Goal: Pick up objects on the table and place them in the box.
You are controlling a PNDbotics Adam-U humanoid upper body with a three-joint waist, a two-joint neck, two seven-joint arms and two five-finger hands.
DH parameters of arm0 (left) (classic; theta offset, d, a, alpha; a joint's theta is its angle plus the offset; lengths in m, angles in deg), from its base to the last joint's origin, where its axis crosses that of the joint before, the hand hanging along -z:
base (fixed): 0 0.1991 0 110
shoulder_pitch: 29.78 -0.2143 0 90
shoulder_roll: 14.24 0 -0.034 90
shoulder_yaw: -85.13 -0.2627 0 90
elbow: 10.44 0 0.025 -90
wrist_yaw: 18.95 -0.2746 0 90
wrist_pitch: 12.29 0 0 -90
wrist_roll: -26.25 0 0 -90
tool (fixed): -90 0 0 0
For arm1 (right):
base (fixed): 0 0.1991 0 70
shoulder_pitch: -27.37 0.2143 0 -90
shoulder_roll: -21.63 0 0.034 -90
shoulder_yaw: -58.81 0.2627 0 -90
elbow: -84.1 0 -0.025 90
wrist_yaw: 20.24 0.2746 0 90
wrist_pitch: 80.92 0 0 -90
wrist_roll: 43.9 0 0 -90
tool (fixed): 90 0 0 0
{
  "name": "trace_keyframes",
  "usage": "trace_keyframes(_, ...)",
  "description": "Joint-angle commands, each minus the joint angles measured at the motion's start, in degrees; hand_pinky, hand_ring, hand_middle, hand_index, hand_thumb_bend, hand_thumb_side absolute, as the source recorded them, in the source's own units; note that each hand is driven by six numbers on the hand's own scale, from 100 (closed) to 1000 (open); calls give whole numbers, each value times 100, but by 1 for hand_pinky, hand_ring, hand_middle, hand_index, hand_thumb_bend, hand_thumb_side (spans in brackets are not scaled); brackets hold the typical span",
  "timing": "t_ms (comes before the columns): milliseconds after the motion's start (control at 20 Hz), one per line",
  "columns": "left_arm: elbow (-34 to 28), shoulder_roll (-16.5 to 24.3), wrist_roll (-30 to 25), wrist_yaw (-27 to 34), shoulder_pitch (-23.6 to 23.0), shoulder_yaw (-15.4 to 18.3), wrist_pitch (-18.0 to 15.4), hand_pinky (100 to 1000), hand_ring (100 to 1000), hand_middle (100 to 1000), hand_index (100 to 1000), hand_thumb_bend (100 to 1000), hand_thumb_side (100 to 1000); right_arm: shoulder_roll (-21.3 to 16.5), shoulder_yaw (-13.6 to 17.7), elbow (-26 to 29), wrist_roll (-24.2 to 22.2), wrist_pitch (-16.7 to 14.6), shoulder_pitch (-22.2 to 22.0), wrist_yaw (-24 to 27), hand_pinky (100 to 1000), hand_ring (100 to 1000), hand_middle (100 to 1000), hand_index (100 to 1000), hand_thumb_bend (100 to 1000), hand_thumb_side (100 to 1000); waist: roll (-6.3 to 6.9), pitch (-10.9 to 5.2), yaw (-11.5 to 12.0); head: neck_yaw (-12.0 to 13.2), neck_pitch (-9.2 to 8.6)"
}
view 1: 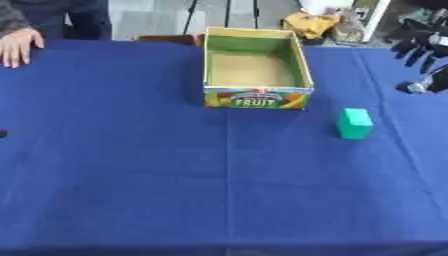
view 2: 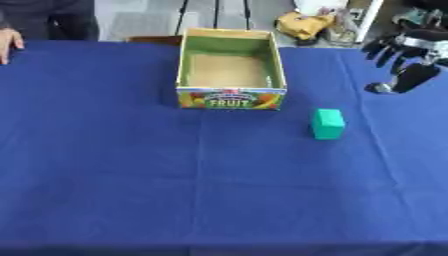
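An open cardboard box (view 1: 302,65) with a green inner wall and a "FRUIT" label stands at the far middle of the blue table, with nothing visible in it. A small green block (view 1: 354,123) stands upright on the cloth, in front of the box's right corner and apart from it. My right hand (view 2: 409,47) hovers at the upper right above the table, fingers spread and hanging down, holding nothing, well to the right of and beyond the block. Only a black sliver of my left hand (view 1: 3,133) shows at the left edge.
The blue tablecloth (view 1: 175,175) covers the whole table. Beyond the far edge lie a yellow cloth (view 1: 311,22) and other clutter on the floor.
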Motion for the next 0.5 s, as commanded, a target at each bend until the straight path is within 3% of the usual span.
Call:
trace_keyframes(50, -75, 141, -15, -32, 62, 4, -11, 648, 833, 723, 780, 642, 689, -125, -42, 20, -126, -59, 105, -60, 616, 761, 797, 912, 359, 100, 3, -58, -12, -3, 39)
trace_keyframes(500, -79, 124, -20, -27, 77, -2, -13, 648, 833, 723, 780, 641, 689, 117, -123, -133, -238, -89, 177, -143, 613, 758, 795, 912, 342, 100, 17, -43, 12, -11, -25)
